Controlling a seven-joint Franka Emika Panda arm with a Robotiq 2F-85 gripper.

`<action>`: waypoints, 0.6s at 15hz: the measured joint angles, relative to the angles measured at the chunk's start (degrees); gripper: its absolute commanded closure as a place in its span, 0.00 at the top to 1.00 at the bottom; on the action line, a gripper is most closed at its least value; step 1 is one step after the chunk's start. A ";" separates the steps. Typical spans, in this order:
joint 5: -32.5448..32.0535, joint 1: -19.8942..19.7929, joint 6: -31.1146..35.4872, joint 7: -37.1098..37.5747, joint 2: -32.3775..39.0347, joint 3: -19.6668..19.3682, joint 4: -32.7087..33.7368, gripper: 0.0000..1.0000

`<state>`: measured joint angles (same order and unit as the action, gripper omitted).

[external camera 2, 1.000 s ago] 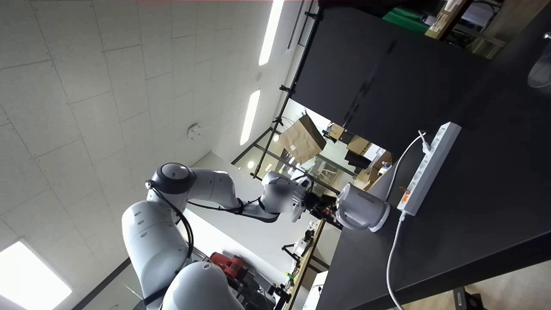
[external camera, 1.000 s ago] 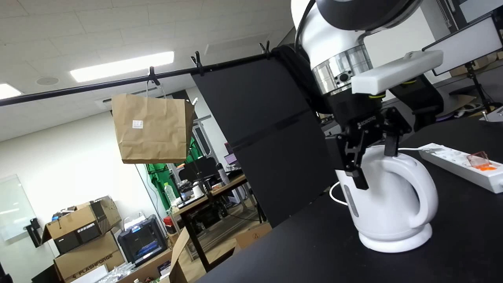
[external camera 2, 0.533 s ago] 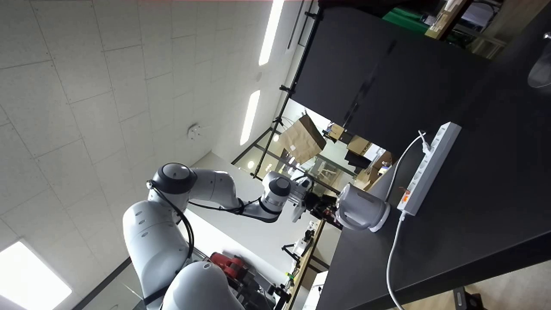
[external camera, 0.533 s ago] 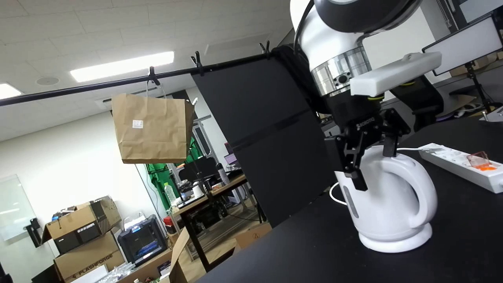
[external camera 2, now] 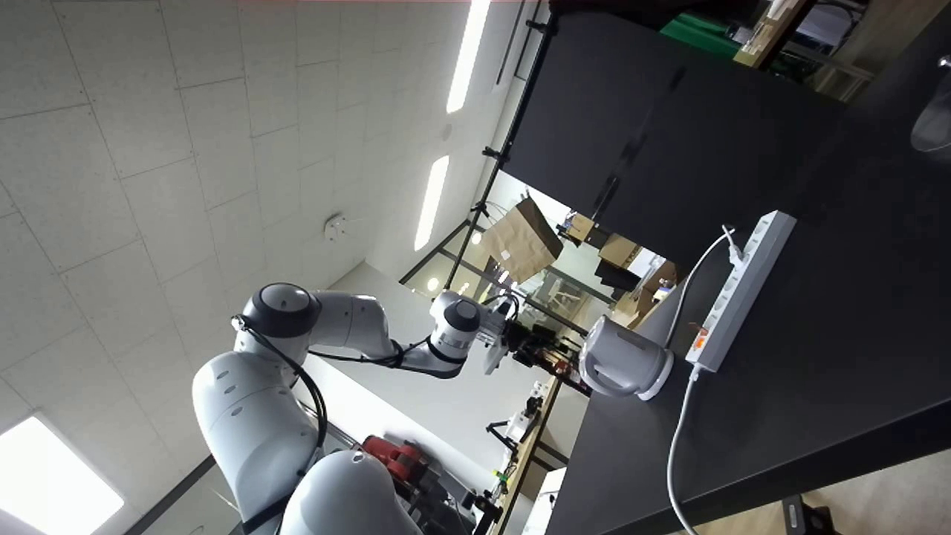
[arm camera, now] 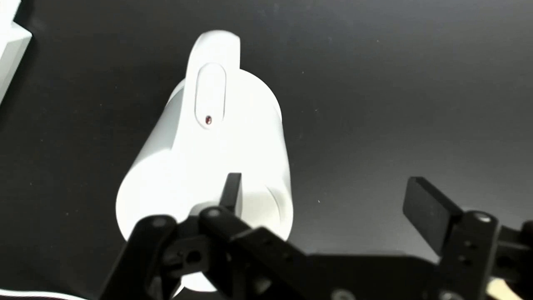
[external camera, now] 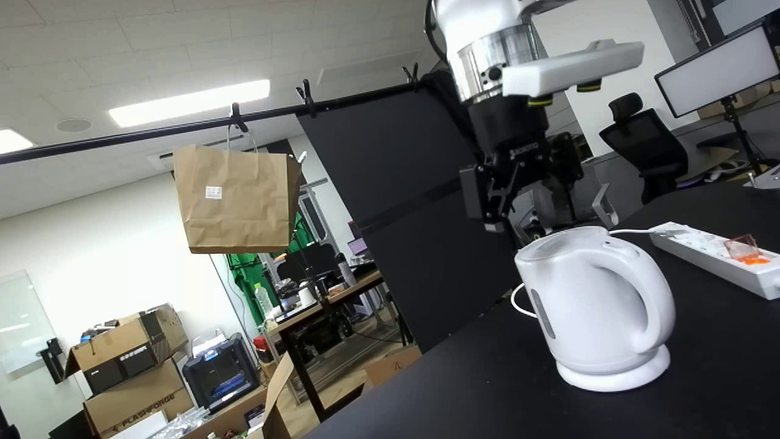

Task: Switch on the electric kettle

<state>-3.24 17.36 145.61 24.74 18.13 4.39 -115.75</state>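
Note:
The white electric kettle [external camera: 594, 305] stands upright on its round base on the black table; it also shows in an exterior view [external camera 2: 620, 357] and, overexposed, in the wrist view [arm camera: 250, 141]. Its loop handle [external camera: 658, 305] has an oval panel [arm camera: 211, 89] on top with a small dark red dot at its end. My gripper [external camera: 533, 210] is open and empty, above the kettle and apart from it in the exterior views. In the wrist view the gripper [arm camera: 325, 191] has its left finger over the kettle's top and its right finger over bare table. The left finger hides part of the lid.
A flat white power strip [external camera 2: 735, 297] with an orange lit switch lies beside the kettle, with a plug in it. A white cord [external camera 2: 691, 290] runs behind the kettle. A dark cloth screen [external camera: 414, 213] and a hanging paper bag [external camera: 234, 198] stand beyond.
My gripper has risen off the kettle's top and drawn back, up and left in an exterior view; the lid and handle top are uncovered there. The kettle stays on its base.

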 measured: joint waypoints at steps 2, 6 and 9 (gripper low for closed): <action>0.07 -0.03 0.00 -0.27 -1.88 0.45 -0.05 1.00; 1.26 -0.57 -0.07 -1.95 -3.52 1.33 -0.52 1.00; 1.27 -0.68 -0.07 -2.21 -3.54 1.39 -0.67 1.00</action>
<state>-1.97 16.68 145.54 22.52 14.59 5.78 -116.42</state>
